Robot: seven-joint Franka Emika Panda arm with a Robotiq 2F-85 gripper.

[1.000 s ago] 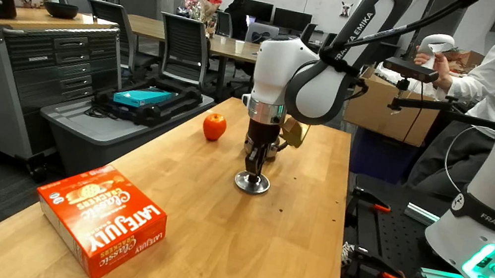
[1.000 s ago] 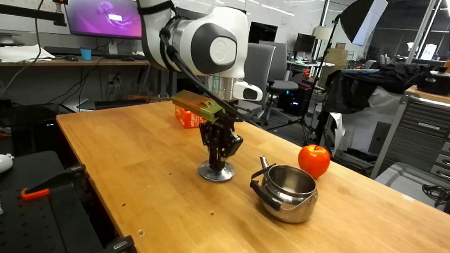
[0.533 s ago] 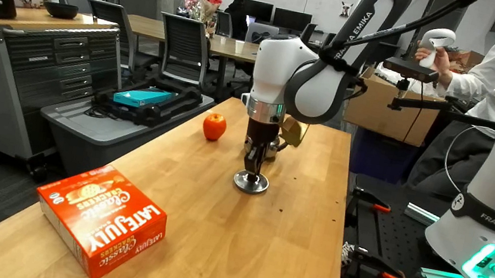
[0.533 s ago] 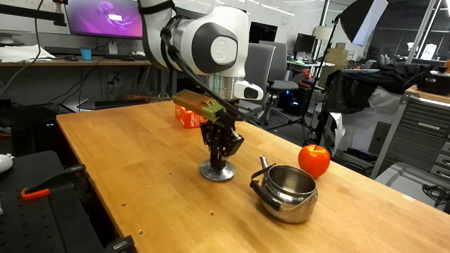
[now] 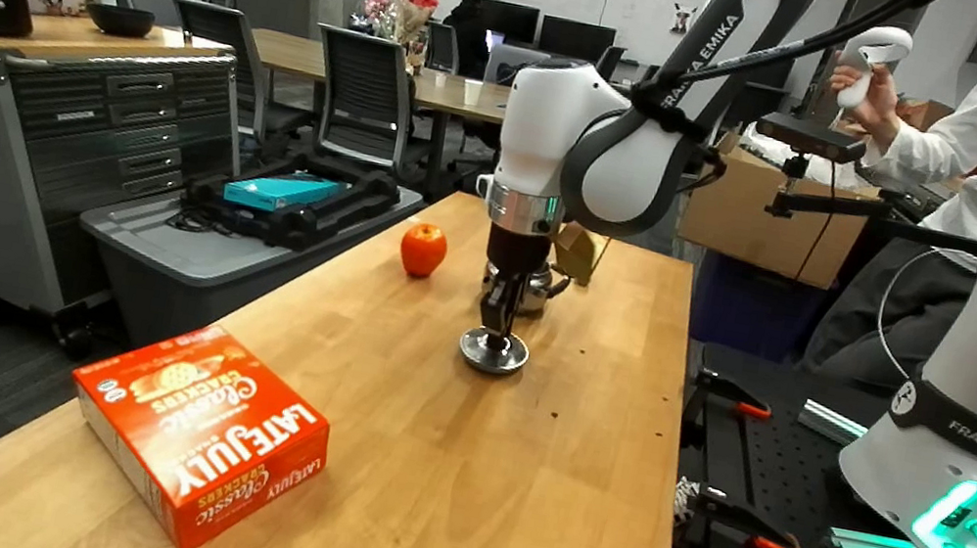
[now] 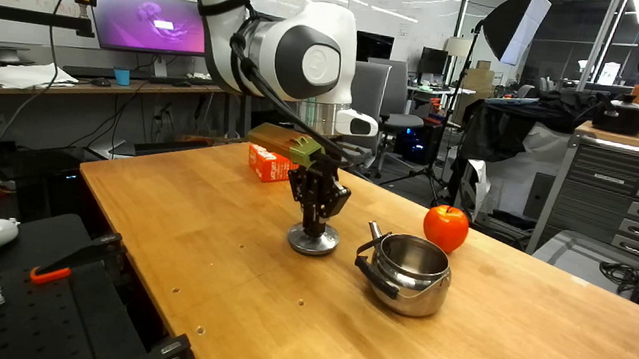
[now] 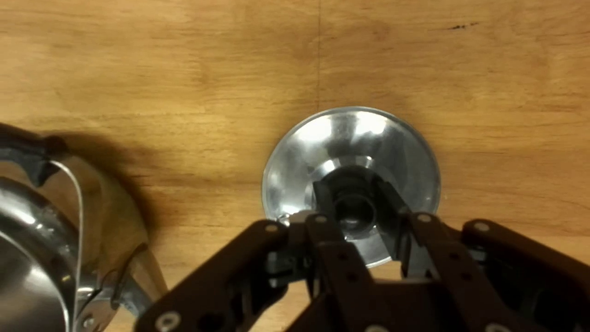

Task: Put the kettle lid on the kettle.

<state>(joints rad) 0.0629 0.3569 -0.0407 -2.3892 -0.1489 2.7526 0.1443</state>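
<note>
The fingers (image 7: 325, 203) are closed on the small knob (image 7: 353, 213) of the lid (image 7: 339, 150), one on each side, holding it roughly level; whether it touches the table (image 6: 248, 313) cannot be told. In an exterior view, the kettle (image 6: 422, 298) stands upright near the lid, its mouth open, with an apple (image 6: 445, 229) nearby.

Black, screw-studded fingers (image 7: 328, 233) tip the white arm (image 6: 273, 49).

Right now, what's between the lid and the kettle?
That stretch is bare: the wrist view shows only wooden tabletop between the lid and the kettle, shaded close to the kettle.
</note>
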